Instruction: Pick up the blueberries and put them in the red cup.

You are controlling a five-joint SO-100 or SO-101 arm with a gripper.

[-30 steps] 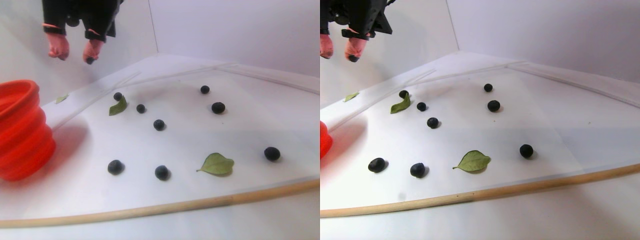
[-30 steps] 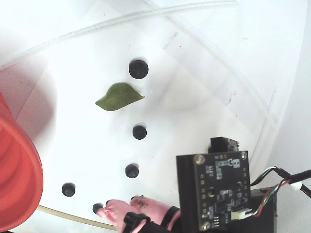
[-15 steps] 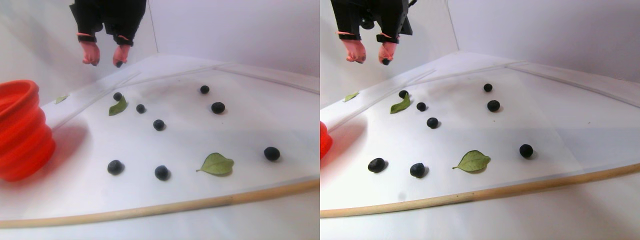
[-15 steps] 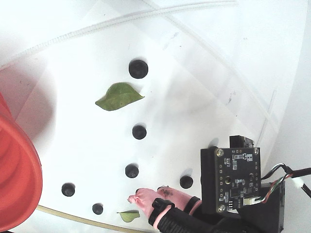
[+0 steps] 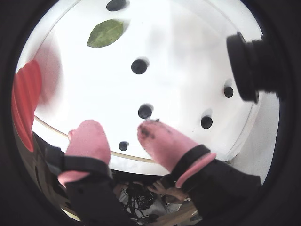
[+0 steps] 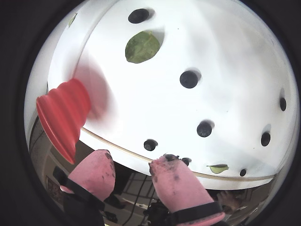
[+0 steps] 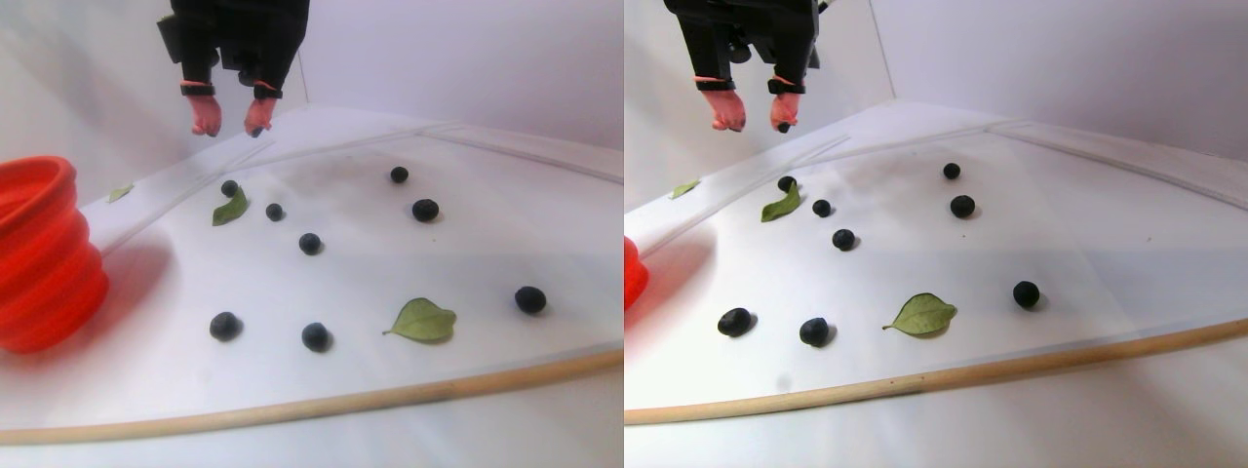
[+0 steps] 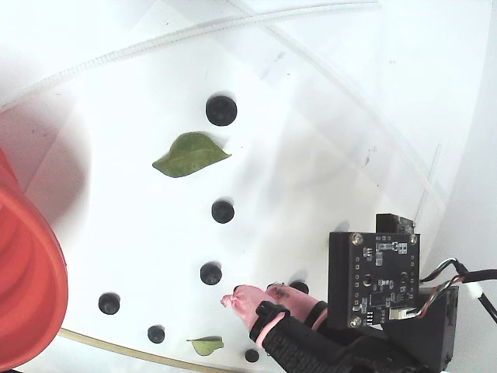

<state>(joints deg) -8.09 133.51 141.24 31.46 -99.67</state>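
Hand (image 7: 232, 130) hangs high with its pink fingers (image 5: 89, 140) apart and seemingly empty, blueberries (image 7: 310, 244) scattered below it, red cup (image 7: 39, 253) off to its side, presumably picking a target.

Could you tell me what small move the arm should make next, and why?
Probably lower toward a berry below: the gripper hangs open and empty high over the far side, the berries all lie loose on the sheet, and none shows in the cup.

White table (image 7: 487, 224) carries blueberries (image 7: 310, 244), green leaves (image 7: 422, 320), apparently the red cup (image 7: 39, 253).
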